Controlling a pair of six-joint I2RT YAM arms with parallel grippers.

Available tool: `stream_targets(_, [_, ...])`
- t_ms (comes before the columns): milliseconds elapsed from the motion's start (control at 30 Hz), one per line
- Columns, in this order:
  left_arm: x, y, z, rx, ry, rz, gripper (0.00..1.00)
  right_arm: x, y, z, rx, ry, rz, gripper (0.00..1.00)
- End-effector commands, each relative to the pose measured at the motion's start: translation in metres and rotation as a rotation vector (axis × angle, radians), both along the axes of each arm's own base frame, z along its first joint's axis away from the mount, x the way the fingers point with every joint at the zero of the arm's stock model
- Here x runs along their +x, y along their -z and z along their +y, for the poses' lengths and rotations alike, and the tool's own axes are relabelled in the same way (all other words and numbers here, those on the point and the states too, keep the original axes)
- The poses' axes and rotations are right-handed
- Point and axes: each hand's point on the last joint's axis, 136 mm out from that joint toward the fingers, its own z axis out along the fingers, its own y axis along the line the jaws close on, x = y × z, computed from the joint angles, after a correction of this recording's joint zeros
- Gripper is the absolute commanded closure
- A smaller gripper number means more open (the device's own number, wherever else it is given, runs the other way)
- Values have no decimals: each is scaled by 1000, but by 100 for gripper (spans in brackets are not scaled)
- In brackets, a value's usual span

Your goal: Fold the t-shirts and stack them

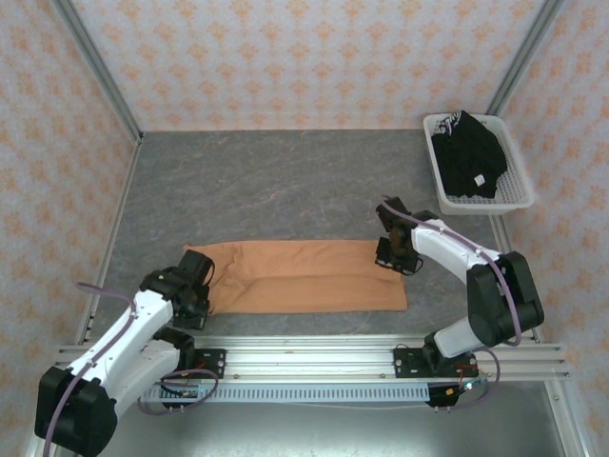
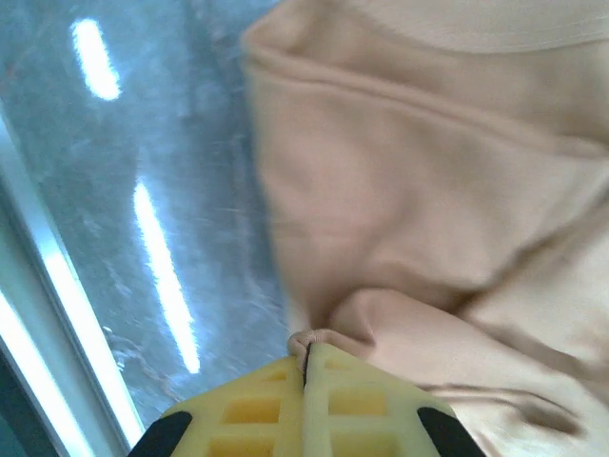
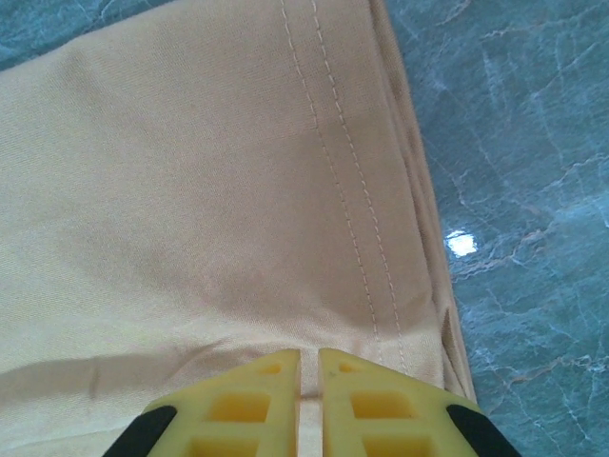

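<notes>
On desk (image 1: 285, 181), orange t-shirt (image 1: 304, 276): looks soft, light, limp; left claw (image 2: 306, 357) pinches its 9 o'clock end, right claw (image 3: 309, 367) pinches the 2 o'clock hem corner; corners likely hold best.

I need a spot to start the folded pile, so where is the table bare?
Bare: the wide table stretch between the orange shirt and the back wall, left of the basket. Crowded: the near strip, where the left gripper and right gripper pinch the shirt's ends.

peach wallpaper (image 1: 304, 57) with orange motifs on three sides; grey marbled tabletop (image 1: 285, 181), streaked with reflected light strips (image 2: 164, 276); aluminium rail (image 1: 314, 357) along near edge.
</notes>
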Motion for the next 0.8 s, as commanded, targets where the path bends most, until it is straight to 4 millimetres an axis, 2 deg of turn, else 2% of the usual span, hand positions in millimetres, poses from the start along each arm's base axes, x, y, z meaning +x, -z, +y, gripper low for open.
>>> stream_targets(0, [13,-24,18,131,108,19,100,8,-3,3,-7,-20,-16,87])
stream_targets(100, [23,-34,20,169,179,57,100,8,-2,2,-14,-22,-10,88])
stream_targets(300, [40,-39,31,228,237,88,100,5,2,0,-27,-23,3,88])
stream_targets(467, [49,-22,46,278,289,189,100,3,5,-2,-36,-21,15,89])
stream_targets(767, [65,12,62,344,307,342,100,0,9,-3,-36,-14,27,90])
